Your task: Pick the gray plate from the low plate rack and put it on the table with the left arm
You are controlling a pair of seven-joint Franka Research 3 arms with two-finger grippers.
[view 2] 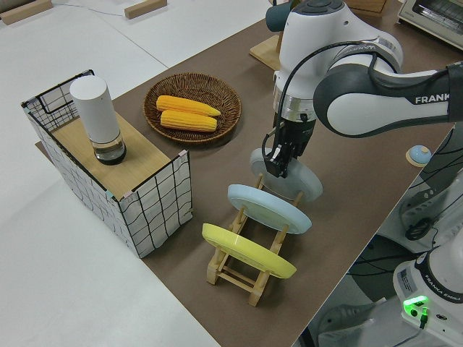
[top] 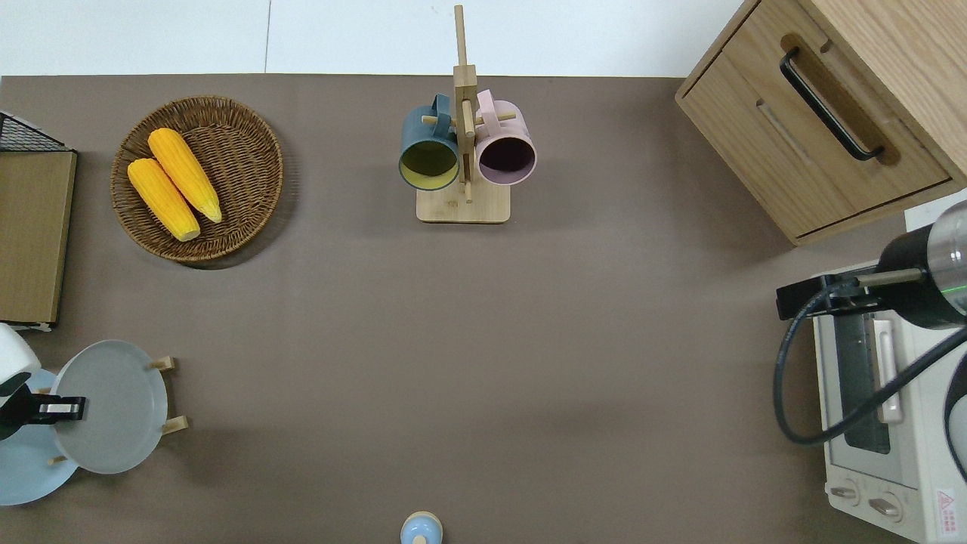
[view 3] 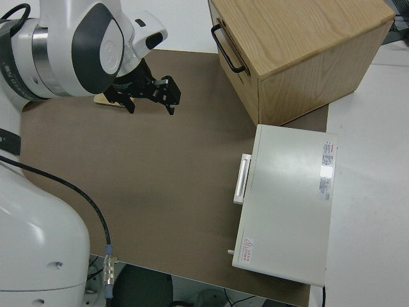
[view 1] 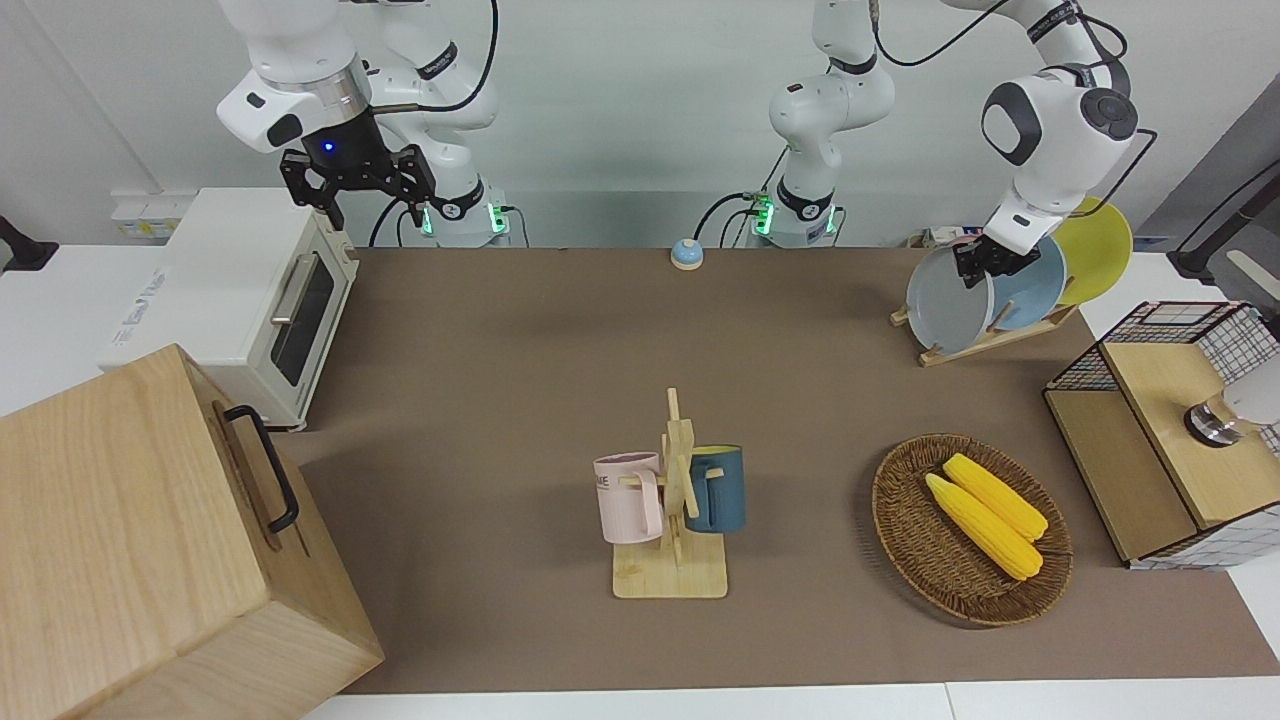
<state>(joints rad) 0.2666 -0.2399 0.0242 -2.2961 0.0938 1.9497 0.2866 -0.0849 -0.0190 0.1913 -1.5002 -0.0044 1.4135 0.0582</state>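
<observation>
- Big white right arm (view 3: 70,51) fills the top corner, w/ a dark gray round cap on its joint.
- Its black right gripper (view 3: 151,96) hangs over the brown table (view 3: 160,192), fingers spread apart, nothing betw. them.
- A bit of light wood shows just under the gripper; can't tell what it is.
- White toaster oven (view 3: 287,201) sits at the table's edge, handle facing the mat.
- Wooden box (view 3: 294,45) w/ a black handle (view 3: 228,50) stands next to the oven, farther from the robots.
- Black cable runs down by the arm's base.
</observation>
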